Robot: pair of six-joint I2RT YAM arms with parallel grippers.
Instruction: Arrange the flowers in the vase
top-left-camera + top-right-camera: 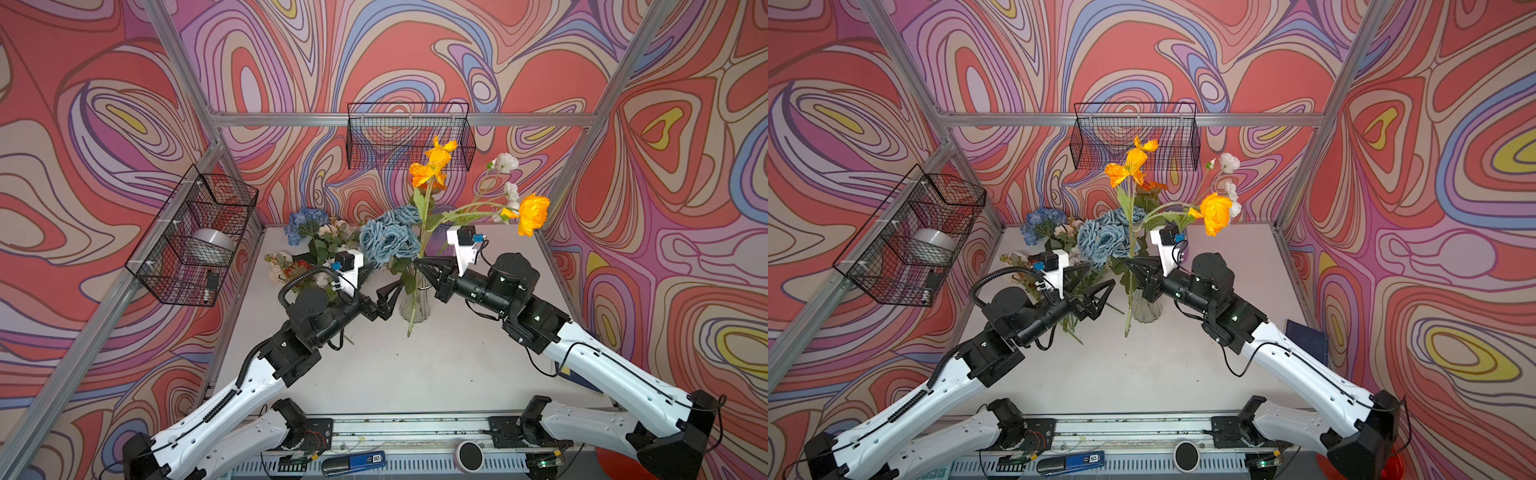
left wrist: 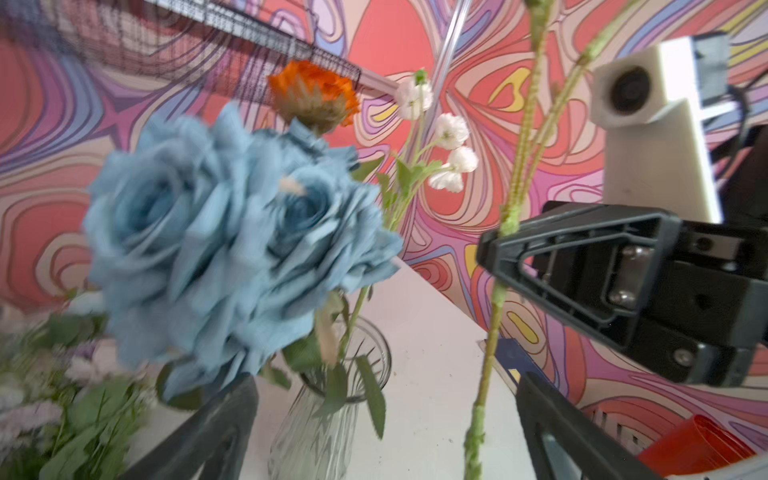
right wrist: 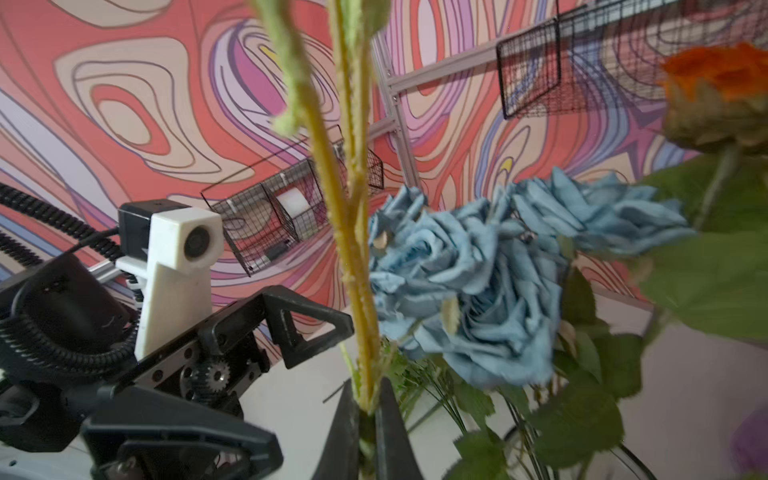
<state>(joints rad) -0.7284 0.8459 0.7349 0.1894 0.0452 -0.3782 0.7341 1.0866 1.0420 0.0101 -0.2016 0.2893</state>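
The right gripper [image 1: 419, 262] is squeezed tight on the green stem [image 2: 490, 316] of the tall orange flower [image 1: 428, 174]. It holds the stem about halfway up. The flower heads stand high at 12 o'clock from it in both top views.

The left gripper [image 1: 1100, 275] is wide open and holds nothing. It sits near the stem, at about 8 o'clock from the right gripper.

The glass vase [image 2: 311, 440] stands at 6 o'clock from the right gripper. Blue roses [image 1: 388, 239] and white flowers [image 1: 507, 164] are already in it. The bottom of the held stem is not in the vase. It hangs down outside the glass, close to the white table [image 1: 457, 365].

More flowers [image 1: 307, 232] lie on the table at about 10 o'clock from the vase.

I think a few things could go wrong. If the right gripper lets go now, the flower would fall on the table, because its end is outside the vase. The stem has to go up and over the rim. It could poke the roses on the way. The flower is tall and heavy on top, so a push could tip the vase.
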